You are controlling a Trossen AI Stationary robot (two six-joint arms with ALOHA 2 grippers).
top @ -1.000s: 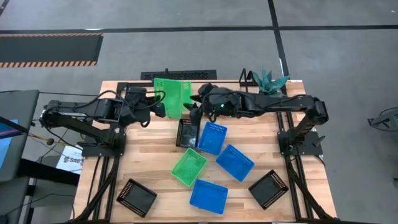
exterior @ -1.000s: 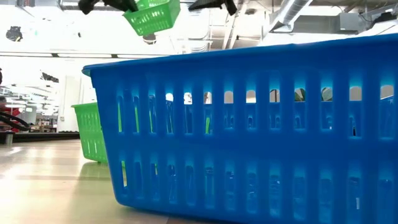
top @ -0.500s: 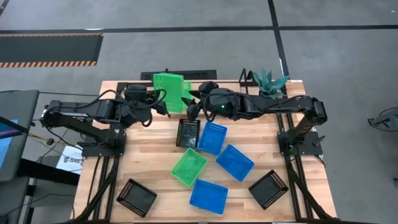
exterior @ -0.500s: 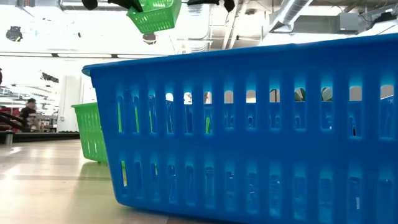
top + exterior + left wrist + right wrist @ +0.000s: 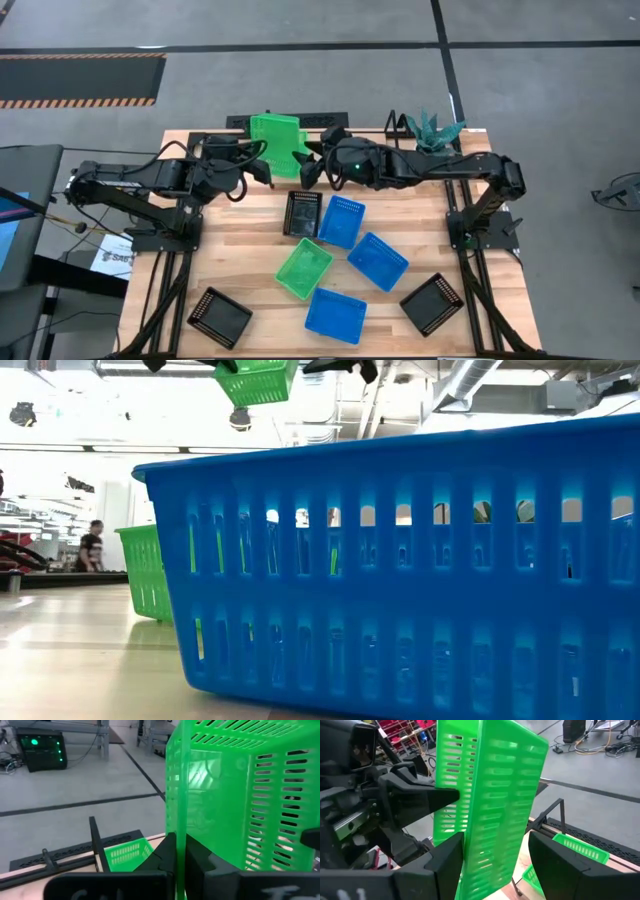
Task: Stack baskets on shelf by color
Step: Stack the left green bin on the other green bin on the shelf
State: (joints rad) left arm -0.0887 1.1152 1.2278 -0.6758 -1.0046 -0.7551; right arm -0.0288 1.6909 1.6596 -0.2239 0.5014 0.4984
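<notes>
A bright green basket [image 5: 275, 143] is held up on edge over the black shelf [image 5: 300, 122] at the table's far edge. My left gripper [image 5: 262, 168] is shut on it from the left. From the right, my right gripper [image 5: 308, 170] stands open, with its fingers on either side of the basket's lower end [image 5: 487, 865]. Another green basket [image 5: 125, 855] lies in the shelf below. On the table rest two black baskets [image 5: 303, 212], [image 5: 219, 317], a third black one [image 5: 432, 304], a green one [image 5: 303, 268] and three blue ones [image 5: 341, 221], [image 5: 378, 261], [image 5: 335, 315]. My left gripper pinches a thin edge of the green basket's wall [image 5: 180, 827] between its two fingers, coming about level from the table's left. The basket is lifted clear and stands on edge, rising above the fingers. My right gripper may have a finger [image 5: 451, 854] against the basket; I cannot tell.
A white pot with a teal plant [image 5: 432, 130] stands at the far right by the shelf's end post [image 5: 562, 815]. In the low view, a blue basket [image 5: 400, 560] fills the foreground. A person [image 5: 90, 545] is far off in the room behind.
The held green basket has risen a little and shifted toward the table's far edge over the shelf. It has turned on its edge, so its broad face looks a little wider from above. Both wrists have turned along with it, and neither gripper's opening has changed.
</notes>
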